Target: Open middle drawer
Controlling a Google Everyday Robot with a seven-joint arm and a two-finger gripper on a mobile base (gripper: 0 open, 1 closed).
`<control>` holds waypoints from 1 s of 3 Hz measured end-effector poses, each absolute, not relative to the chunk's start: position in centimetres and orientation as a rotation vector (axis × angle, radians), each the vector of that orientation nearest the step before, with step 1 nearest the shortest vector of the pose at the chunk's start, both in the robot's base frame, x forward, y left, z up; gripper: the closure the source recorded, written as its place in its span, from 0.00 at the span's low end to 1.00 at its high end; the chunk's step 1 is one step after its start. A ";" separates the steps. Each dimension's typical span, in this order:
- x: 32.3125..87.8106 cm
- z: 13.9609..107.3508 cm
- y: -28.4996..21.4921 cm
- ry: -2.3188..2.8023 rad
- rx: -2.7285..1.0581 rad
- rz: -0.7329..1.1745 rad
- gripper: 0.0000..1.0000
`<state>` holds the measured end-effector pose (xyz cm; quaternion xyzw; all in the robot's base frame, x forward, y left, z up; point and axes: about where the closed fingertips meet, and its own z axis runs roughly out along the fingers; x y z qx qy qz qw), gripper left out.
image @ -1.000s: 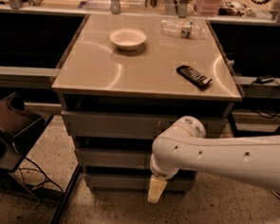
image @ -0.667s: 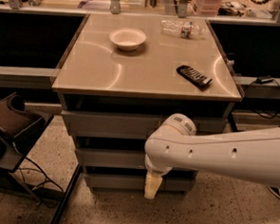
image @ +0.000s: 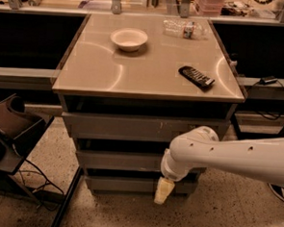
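- Although the counter [image: 149, 72] spreads widest, my target sits beneath it: the middle drawer [image: 120, 160], apparently shut, its long front running left to right.
- My claw [image: 163, 191] hangs just below that front, towards its right; released or clenched, I cannot tell.

The white arm [image: 235, 157] extends from the right (wrist bent), gripper [image: 163, 191] hanging low, pointing down.
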<state>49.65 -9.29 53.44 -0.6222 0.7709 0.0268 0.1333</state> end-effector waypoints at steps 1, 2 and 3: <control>50.7 50.0 -11.8 2.217 -1.764 0.154 0.00; 50.6 49.3 -12.1 2.199 -1.791 0.161 0.00; 50.7 48.2 -11.7 2.203 -1.824 0.154 0.00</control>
